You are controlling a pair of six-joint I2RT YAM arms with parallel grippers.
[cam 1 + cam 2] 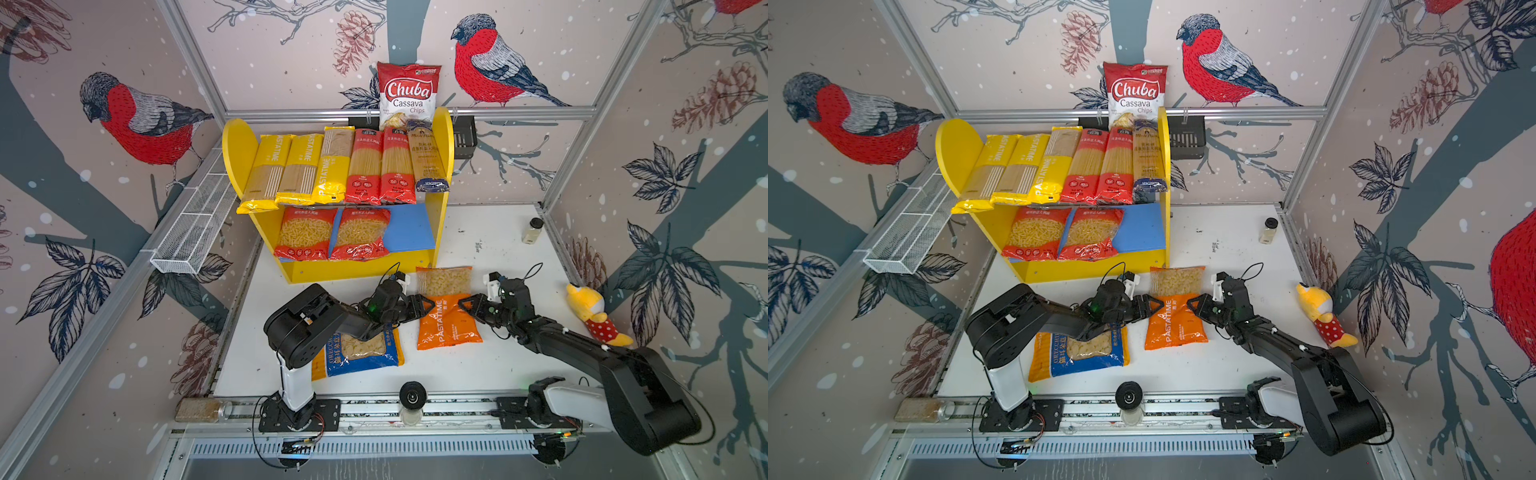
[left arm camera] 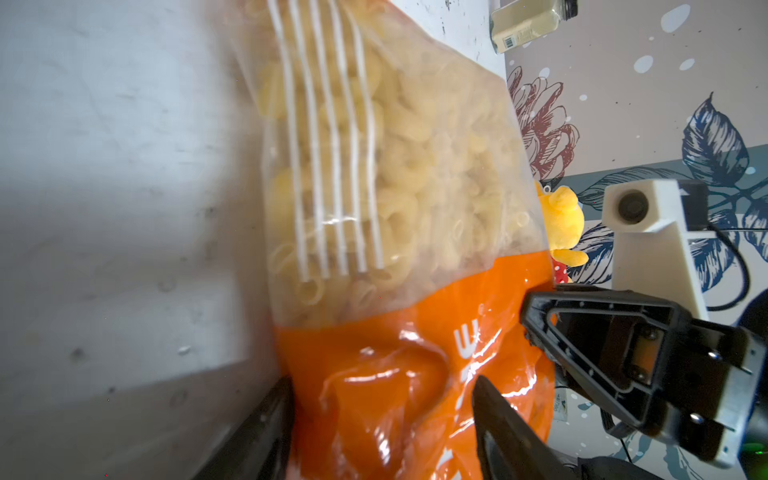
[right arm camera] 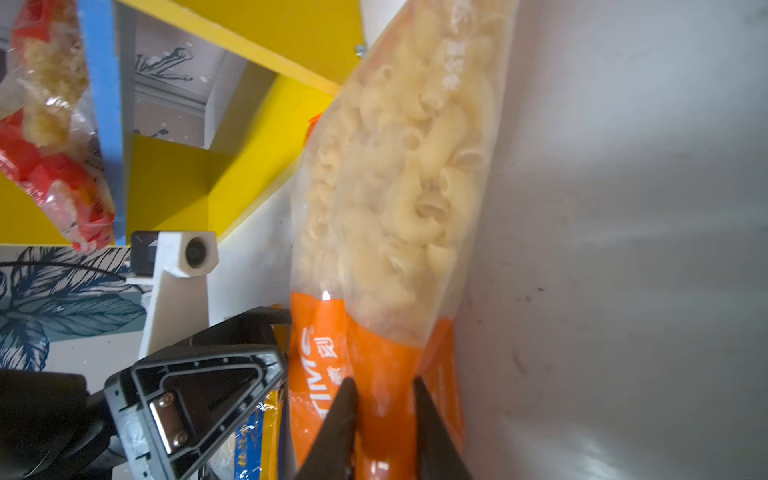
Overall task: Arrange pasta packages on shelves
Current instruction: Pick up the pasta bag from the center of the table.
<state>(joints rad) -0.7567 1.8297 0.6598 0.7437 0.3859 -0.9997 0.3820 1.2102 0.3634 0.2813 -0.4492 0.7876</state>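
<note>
An orange pasta bag point(image 1: 446, 328) point(image 1: 1177, 328) lies on the white table in front of the shelves point(image 1: 239, 145). My left gripper point(image 1: 430, 305) point(image 2: 382, 415) is part open at the bag's left edge, its fingers astride the orange plastic. My right gripper point(image 1: 463, 302) point(image 3: 384, 399) is shut on a fold at the bag's right edge. A blue-yellow pasta bag point(image 1: 361, 353) lies partly under my left arm. Several long spaghetti packs point(image 1: 328, 166) cover the upper board. Two red bags point(image 1: 332, 237) lie on the blue lower board point(image 1: 409, 228), whose right part is bare.
A Chuba chips bag point(image 1: 409, 93) stands behind the shelves beside a black basket point(image 1: 463, 137). A white wire basket point(image 1: 195, 224) hangs on the left wall. A spice jar point(image 1: 533, 230) and a plush toy point(image 1: 594, 313) sit at the table's right.
</note>
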